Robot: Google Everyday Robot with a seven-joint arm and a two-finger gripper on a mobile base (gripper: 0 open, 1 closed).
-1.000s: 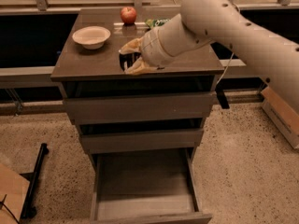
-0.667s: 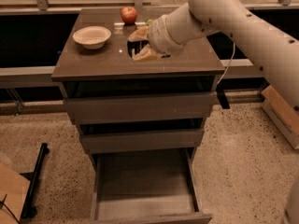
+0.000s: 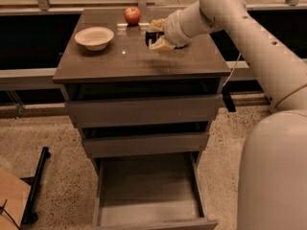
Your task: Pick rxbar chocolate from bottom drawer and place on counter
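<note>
My gripper is above the back middle of the counter, just right of the apple. Its two tan fingers are shut on a small black object, the rxbar chocolate, held close over the counter top. The bottom drawer is pulled open below the two upper drawers, and its pale grey inside shows nothing in it. My white arm reaches in from the right.
A white bowl sits at the counter's left and a red apple at its back edge. The two upper drawers are slightly ajar. A black stand lies on the floor at left.
My gripper has moved with the black bar from the counter's front middle toward the back, ending close beside the apple. The drawers, bowl and apple have stayed put.
</note>
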